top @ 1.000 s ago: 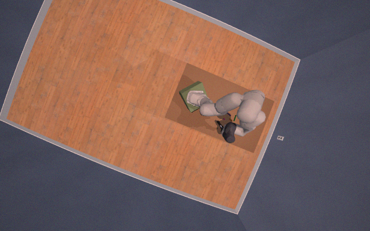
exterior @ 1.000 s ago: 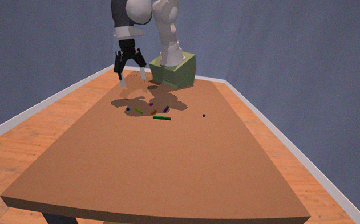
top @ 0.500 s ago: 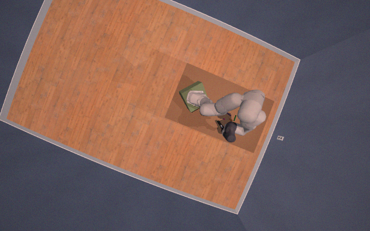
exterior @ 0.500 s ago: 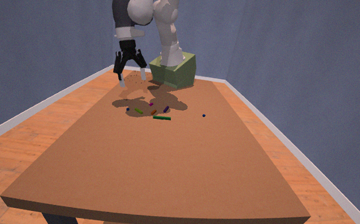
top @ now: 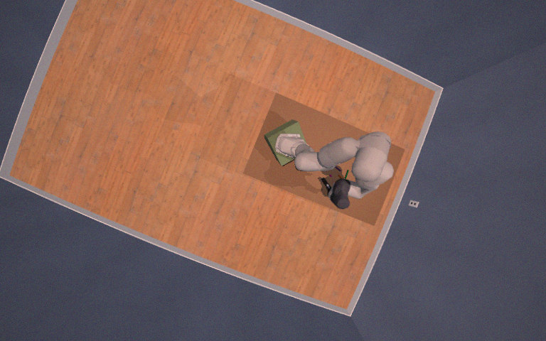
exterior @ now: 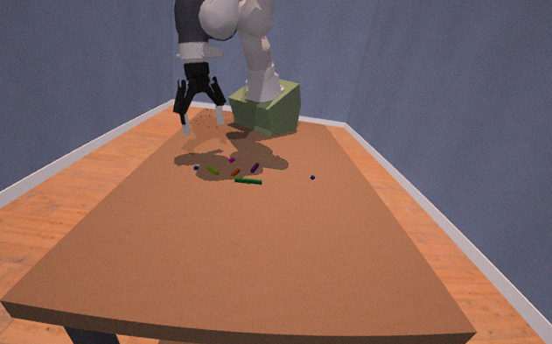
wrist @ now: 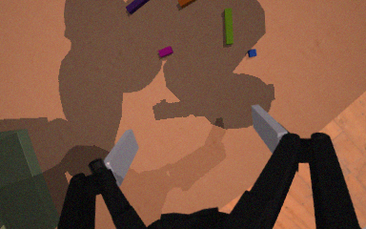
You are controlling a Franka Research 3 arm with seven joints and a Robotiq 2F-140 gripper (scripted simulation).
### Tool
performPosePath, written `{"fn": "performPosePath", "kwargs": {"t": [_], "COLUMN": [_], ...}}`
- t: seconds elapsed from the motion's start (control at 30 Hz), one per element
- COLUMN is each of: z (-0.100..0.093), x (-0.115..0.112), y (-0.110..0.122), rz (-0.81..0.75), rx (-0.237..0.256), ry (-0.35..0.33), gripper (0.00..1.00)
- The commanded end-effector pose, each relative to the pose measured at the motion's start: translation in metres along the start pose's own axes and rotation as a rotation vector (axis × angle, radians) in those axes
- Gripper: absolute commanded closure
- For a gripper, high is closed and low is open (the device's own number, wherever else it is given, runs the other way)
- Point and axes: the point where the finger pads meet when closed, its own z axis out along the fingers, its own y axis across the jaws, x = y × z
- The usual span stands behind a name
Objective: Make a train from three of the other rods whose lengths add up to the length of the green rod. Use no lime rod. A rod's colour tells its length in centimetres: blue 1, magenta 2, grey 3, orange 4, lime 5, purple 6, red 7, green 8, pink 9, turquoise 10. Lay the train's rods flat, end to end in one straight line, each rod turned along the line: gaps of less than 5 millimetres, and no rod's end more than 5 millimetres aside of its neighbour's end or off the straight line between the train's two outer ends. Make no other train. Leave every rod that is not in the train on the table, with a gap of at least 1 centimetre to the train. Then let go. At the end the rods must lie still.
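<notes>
My gripper (exterior: 202, 128) (wrist: 192, 128) is wide open and empty, high above the table, on the base side of the rods. The green rod (exterior: 247, 180) (top: 346, 174) lies nearest the exterior camera. The orange rod (exterior: 235, 172) (wrist: 187, 3) and purple rod (exterior: 254, 167) (wrist: 137, 6) lie separately behind it. The magenta rod (exterior: 232, 160) (wrist: 166, 52) lies alone, nearer the gripper. The lime rod (exterior: 213, 170) (wrist: 229, 27) has one blue rod (exterior: 195, 167) (wrist: 252, 52) near it, apart. Another blue rod (exterior: 312, 177) lies far to the right in the exterior view.
The arm's green base block (exterior: 272, 114) (top: 283, 158) (wrist: 19, 176) stands at the far end of the table (exterior: 243, 265). The arm hides part of the table in the top view. Arm shadows fall across several rods. The table's edge is near the gripper's right side in the wrist view.
</notes>
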Motion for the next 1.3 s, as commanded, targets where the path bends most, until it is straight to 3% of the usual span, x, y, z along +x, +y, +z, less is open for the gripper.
{"fn": "performPosePath", "kwargs": {"t": [0.0, 0.1, 0.13, 1.27], "z": [-0.001, -0.001, 0.005, 0.009], "x": [-0.001, -0.001, 0.005, 0.013], "y": [0.002, 0.002, 0.007, 0.011], "rz": [0.021, 0.021, 0.049, 0.075], "rx": [-0.007, -0.007, -0.021, -0.039], "ry": [-0.004, -0.004, -0.035, -0.059], "gripper": [0.0, 0.0, 0.0, 0.0]}}
